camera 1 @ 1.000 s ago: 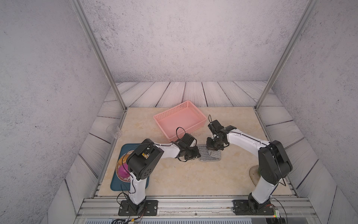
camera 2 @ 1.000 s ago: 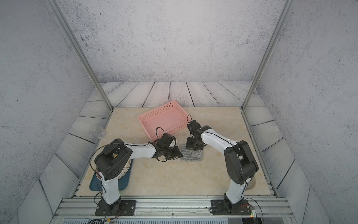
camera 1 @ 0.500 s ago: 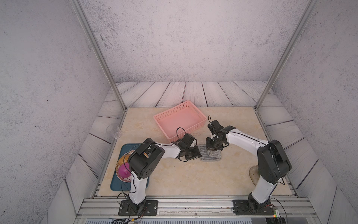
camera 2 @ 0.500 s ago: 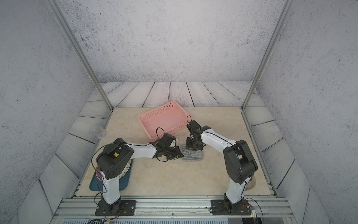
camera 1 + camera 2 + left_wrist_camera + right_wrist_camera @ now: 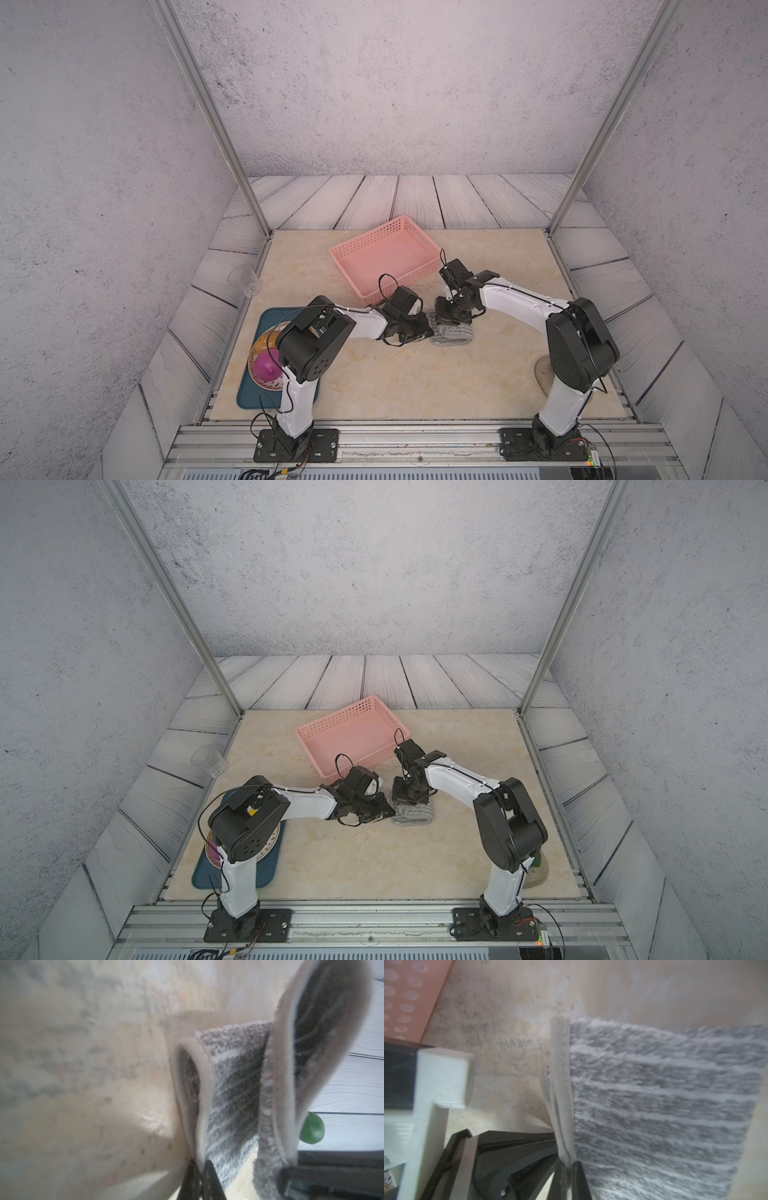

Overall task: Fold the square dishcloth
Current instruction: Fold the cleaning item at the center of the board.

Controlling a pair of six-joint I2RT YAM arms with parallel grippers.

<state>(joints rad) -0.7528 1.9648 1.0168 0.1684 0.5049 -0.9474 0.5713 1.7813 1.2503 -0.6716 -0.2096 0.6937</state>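
Compared with the frame one second earlier, the left gripper [image 5: 430,330] has narrowed its jaws onto the cloth; both arms and the cloth otherwise sit in nearly the same place.

1. Table [image 5: 374,374]: beige marbled surface carrying all items.
2. Left arm [image 5: 357,324] and right arm [image 5: 519,299]: both reach toward the middle of the table, with their wrists near each other.
3. Pink basket [image 5: 386,257]: stands at the far middle of the table, behind both wrists.
4. Teal tray [image 5: 249,399]: lies beside the left arm's base and carries a plate [image 5: 258,345], partly hidden by the arm.
5. Square dishcloth [image 5: 453,336]: lies on the table as a compact folded bundle, just in front of the basket's near corner and between the two grippers. Both top views show it; see also [image 5: 413,814].
6. Left gripper, wrist view [image 5: 199,1169]: clenched on a looped section of the grey hem.
7. Right gripper [image 5: 446,318]: clenched on the doubled hem edge, as its wrist view [image 5: 568,1165] confirms.
8. Clear cup [image 5: 245,280]: stands off the table's left edge, well apart from the cloth.
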